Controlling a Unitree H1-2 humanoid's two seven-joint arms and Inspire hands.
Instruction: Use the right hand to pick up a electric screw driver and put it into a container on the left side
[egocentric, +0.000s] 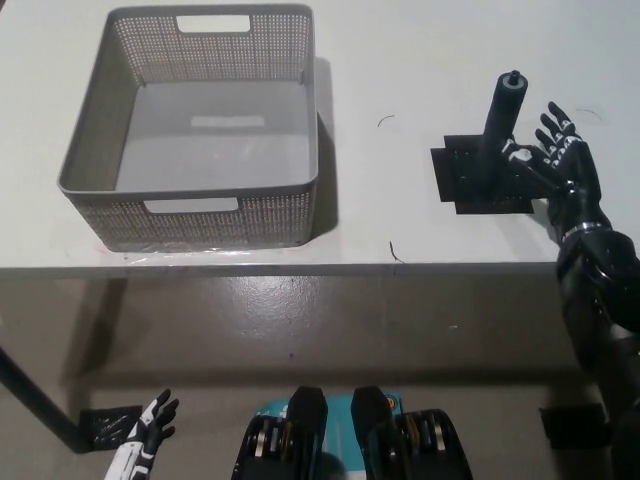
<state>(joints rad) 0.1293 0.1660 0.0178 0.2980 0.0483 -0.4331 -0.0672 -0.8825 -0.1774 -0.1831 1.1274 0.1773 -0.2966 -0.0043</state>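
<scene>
One thing to get right here: the black right hand (553, 155) is spread open just beside the electric screwdriver (500, 125), which stands upright on a black mat (487, 178) on the right side of the desk (400, 60), so I'd wrap the fingers around the middle of the shaft before lifting, not the narrow tip. Grip it firmly since it looks top-heavy and could tip, then carry it high enough to clear the rim of the grey basket (195, 185) sitting well off to the left. White left hand (148, 428) just hangs low, fingers apart, doing nothing.
</scene>
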